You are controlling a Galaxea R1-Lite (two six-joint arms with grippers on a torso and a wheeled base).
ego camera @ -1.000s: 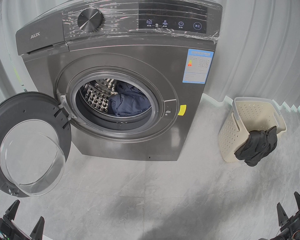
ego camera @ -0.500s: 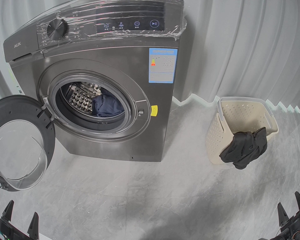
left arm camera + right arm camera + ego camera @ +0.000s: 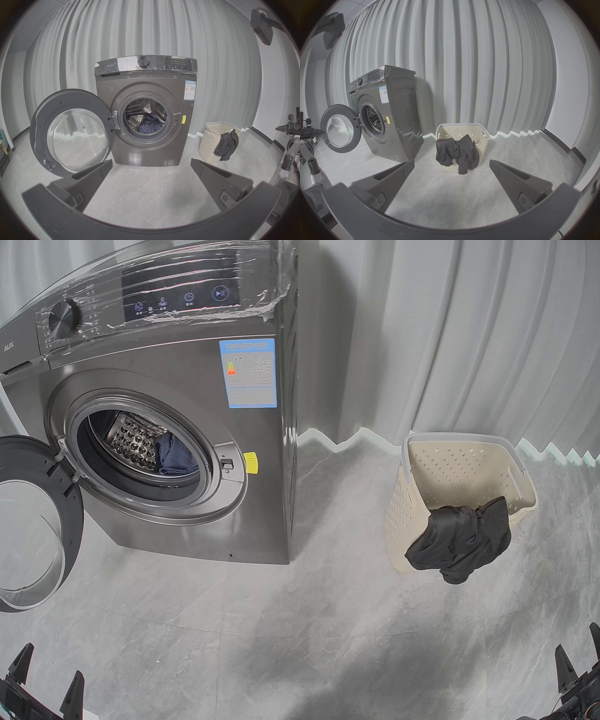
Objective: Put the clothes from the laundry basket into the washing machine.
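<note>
Clothes point(image 3: 459, 540) draped over laundry basket point(image 3: 400, 515), washing machine point(image 3: 262, 490) open (blue label point(image 3: 249, 372)), left end effector point(image 3: 150, 162) and right end effector point(image 3: 451, 162) apart

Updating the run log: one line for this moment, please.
washer door open | blue garment in drum | black garment draped over laundry basket rim | left jaws open | right jaws open

Open floor point(image 3: 325, 627) btwn washer point(image 3: 187, 446), basket point(image 3: 400, 515)

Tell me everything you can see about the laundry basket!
The laundry basket is cream plastic, as it looks, with small holes in its walls and a paler rim. It stands upright on the grey floor, right of the washing machine and apart from it. A black garment hangs over its front rim.
</note>
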